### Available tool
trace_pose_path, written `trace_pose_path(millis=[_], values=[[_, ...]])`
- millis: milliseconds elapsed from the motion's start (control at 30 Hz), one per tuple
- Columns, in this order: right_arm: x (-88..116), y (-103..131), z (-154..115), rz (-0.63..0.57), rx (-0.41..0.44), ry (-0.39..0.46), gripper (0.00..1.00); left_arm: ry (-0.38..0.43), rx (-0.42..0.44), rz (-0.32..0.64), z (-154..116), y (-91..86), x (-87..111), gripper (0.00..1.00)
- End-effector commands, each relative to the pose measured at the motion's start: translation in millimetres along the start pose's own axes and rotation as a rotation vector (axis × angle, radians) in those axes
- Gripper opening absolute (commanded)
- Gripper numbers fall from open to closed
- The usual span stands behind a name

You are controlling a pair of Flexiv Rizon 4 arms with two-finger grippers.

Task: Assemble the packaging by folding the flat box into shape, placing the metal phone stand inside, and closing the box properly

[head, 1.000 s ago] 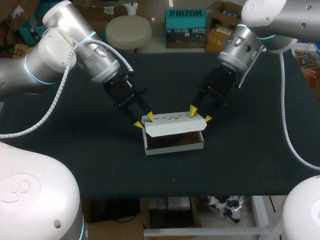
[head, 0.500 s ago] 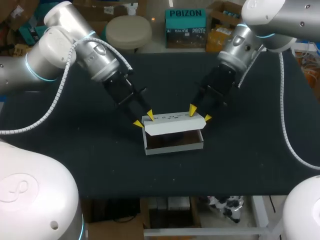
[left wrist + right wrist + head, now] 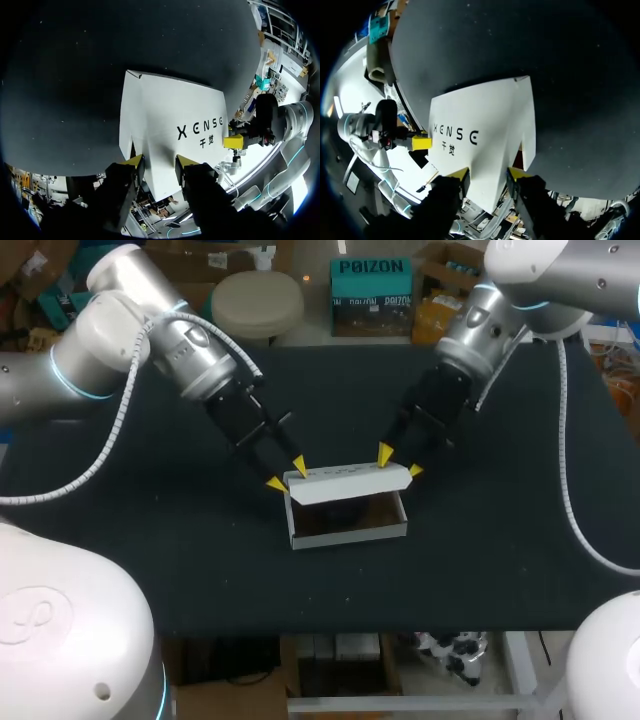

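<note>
A white box (image 3: 347,530) stands open-topped in the middle of the black table. Its white printed lid (image 3: 348,482) is hinged at the far side and held tilted above the opening. My left gripper (image 3: 287,475) is shut on the lid's left end, the panel (image 3: 170,130) running out from between its yellow tips (image 3: 159,162). My right gripper (image 3: 400,463) is shut on the lid's right end (image 3: 485,130), between its own tips (image 3: 489,175). Each wrist view shows the other arm's yellow fingertip at the lid's far end. The box's inside is dark; I cannot make out the phone stand.
The black table top (image 3: 150,540) spreads out on all sides of the box. Its front edge (image 3: 350,628) runs a short way before the box. Both arms slant in from the far corners toward the middle.
The lid has swung up and back a little, uncovering more of the box's inside. Both grippers have moved slightly away from the front with it.
</note>
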State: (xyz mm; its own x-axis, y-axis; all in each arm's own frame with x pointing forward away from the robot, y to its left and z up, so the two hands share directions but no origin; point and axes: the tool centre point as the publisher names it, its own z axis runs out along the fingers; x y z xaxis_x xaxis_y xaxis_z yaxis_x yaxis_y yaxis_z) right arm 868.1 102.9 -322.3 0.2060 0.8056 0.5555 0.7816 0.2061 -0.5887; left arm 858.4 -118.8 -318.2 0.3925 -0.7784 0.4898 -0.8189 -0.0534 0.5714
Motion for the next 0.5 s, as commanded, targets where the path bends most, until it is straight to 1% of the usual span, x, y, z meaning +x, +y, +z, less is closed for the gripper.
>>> trace_pose_path(millis=[33, 500], values=[[6.6, 3.6, -0.8, 0.000, 0.012, -0.001, 0.49, 0.000, -0.021, -0.001, 0.6, -4.7, 7.4, 0.39], [8.3, 9.9, -2.0, 0.008, 0.027, 0.009, 0.50, 0.028, -0.046, -0.022, -5.0, -7.2, 10.5, 0.39]])
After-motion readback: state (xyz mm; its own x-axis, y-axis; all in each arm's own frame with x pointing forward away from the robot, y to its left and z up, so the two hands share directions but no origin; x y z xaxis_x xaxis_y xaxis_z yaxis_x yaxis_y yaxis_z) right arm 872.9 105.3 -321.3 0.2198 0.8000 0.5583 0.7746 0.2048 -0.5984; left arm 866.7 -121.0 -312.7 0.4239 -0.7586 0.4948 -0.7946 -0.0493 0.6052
